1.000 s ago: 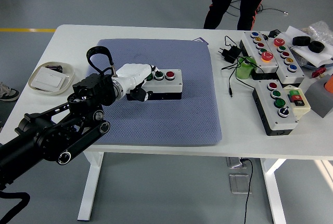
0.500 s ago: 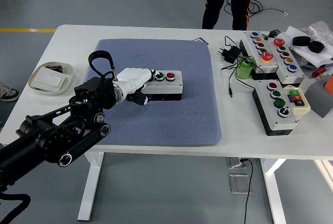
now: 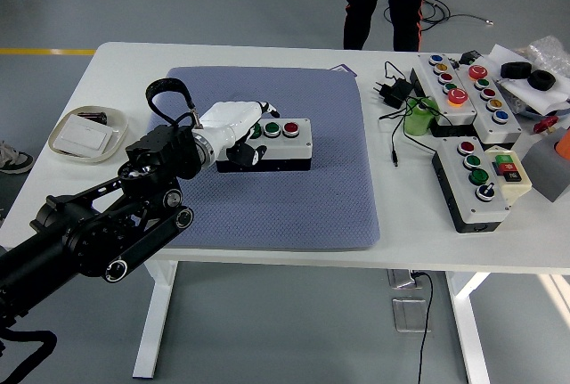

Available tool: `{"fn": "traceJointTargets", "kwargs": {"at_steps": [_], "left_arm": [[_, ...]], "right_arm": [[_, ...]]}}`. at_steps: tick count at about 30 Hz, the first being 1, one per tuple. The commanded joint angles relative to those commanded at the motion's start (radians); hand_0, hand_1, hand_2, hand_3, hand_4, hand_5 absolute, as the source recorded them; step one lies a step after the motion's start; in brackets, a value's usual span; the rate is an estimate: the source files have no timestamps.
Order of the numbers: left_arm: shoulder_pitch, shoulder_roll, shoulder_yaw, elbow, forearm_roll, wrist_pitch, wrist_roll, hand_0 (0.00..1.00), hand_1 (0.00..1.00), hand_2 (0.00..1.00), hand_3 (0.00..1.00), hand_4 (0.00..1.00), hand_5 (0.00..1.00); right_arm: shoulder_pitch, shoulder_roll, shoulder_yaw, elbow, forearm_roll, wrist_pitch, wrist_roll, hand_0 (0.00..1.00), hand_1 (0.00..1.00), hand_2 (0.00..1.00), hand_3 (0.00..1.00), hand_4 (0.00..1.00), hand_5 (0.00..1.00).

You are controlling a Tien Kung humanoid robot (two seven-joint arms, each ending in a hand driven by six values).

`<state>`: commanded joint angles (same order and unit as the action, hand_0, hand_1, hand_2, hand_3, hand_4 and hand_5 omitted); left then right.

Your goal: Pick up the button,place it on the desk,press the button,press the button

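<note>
The button box point(image 3: 285, 145), white on top with a black base, lies on the blue-grey mat point(image 3: 294, 197) in the middle of the table. A green button point(image 3: 272, 129) and a red button point(image 3: 291, 127) show on its top. My left hand point(image 3: 233, 120), white, lies over the box's left end and hides what is there. Its dark thumb part sits at the box's front side. The box lies flat on the mat. The right arm is out of view.
A white dish point(image 3: 67, 139) sits at the left edge. At the right are three larger button panels point(image 3: 463, 90) point(image 3: 481, 183), a green cylinder point(image 3: 419, 118), a power adapter point(image 3: 390, 92) with cable and black rings point(image 3: 525, 72). A person's legs point(image 3: 383, 1) stand beyond the far side.
My left hand dipped slightly onto the box's left end, then rose a little and shifted back. The box has not moved. The person stepped slightly left.
</note>
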<state>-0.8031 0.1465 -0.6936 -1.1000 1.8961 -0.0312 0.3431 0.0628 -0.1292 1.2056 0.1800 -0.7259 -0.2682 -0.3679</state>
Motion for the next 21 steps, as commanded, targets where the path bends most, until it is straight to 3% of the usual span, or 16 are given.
{"fn": "traceJointTargets", "kwargs": {"at_steps": [9, 21], "left_arm": [[-0.012, -0.033, -0.001, 0.039, 0.000, 0.004, -0.003, 0.002, 0.002, 0.023, 0.885, 0.602, 0.002], [-0.010, -0.041, 0.012, 0.066, -0.005, -0.004, -0.005, 0.002, 0.002, 0.023, 0.883, 0.597, 0.002]], "right_arm": [[0.002, -0.002, -0.005, 0.000, 0.002, 0.000, 0.000, 0.651, 0.509, 0.550, 0.591, 0.270, 0.384], [0.003, -0.003, -0.010, 0.000, 0.004, 0.001, 0.000, 0.651, 0.508, 0.550, 0.591, 0.270, 0.385]]}}
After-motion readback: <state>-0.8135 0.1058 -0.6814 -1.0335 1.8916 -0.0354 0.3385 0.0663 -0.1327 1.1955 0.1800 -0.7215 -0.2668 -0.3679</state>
